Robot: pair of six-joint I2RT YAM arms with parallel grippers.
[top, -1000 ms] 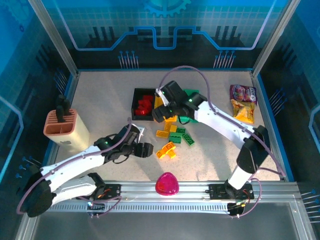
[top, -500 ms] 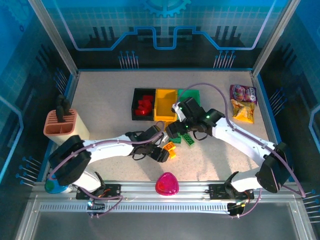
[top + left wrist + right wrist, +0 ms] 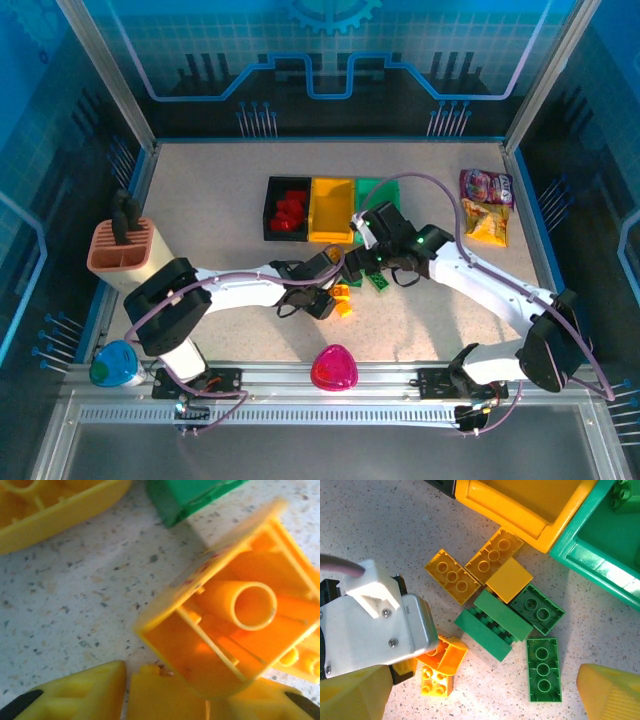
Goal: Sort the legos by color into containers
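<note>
Left gripper (image 3: 330, 297) meets a tipped orange plastic brick (image 3: 235, 625), grip unclear. Right gripper (image 3: 480, 695), spread wide and empty, faces green studded bricks (image 3: 543, 670) in the middle of its view, likely choosing one.

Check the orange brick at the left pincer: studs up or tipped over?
Tipped over: the orange brick shows its hollow underside and inner tube.

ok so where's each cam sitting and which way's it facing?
Top external: above and behind the bases, looking down across the table; both arms show, left gripper and right gripper over the lego pile.
Left wrist: low over the table, facing an orange lego's hollow underside; own yellow fingers at the bottom edge.
Right wrist: straight down on the pile, yellow bin and green bin; own fingers in the bottom corners.
Shared: both wrist views catch that orange lego.
</note>
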